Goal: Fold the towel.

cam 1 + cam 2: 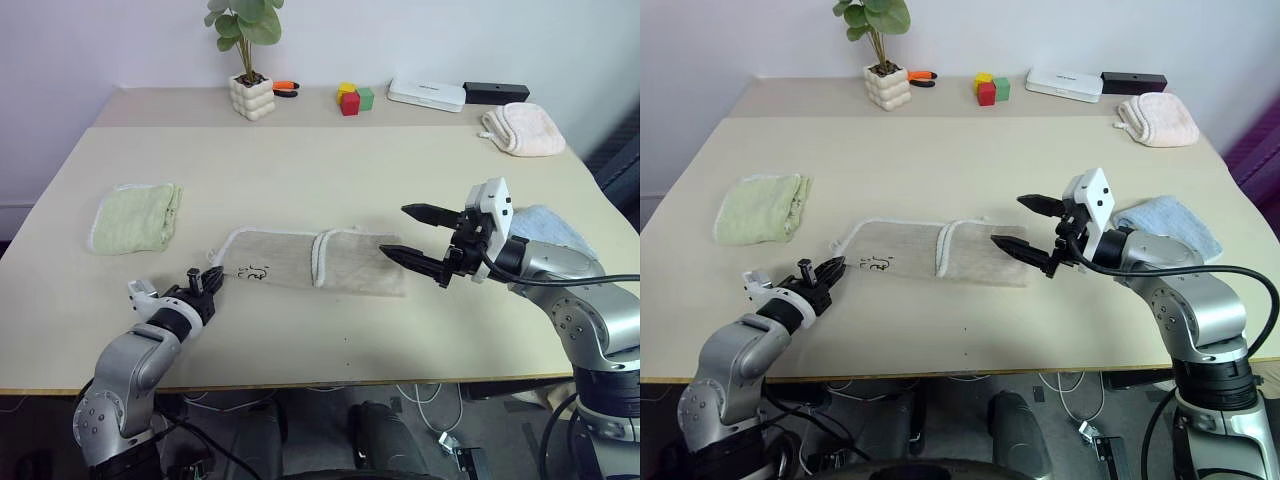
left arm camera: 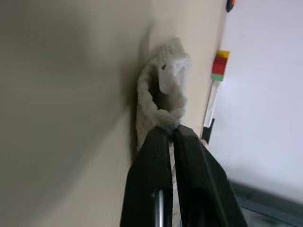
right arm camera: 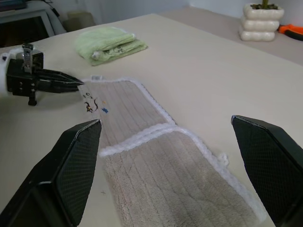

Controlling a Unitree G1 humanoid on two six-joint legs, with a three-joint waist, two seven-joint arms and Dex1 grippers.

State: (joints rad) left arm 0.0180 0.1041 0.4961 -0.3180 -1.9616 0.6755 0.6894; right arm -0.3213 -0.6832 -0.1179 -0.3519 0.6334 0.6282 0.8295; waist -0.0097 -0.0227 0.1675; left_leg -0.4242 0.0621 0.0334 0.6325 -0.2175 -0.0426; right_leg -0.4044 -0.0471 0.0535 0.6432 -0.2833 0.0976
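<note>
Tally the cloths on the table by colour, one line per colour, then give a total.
Beige towel, partly folded, left gripper shut on its corner: 1
Light-green folded towel: 1
Light-blue folded towel, behind the open right gripper: 1
Pink folded cloth: 1
Total: 4

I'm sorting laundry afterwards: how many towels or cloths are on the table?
4: the beige towel at centre, a green one on the left, a pink one far right, a light-blue one behind the right arm.
</note>
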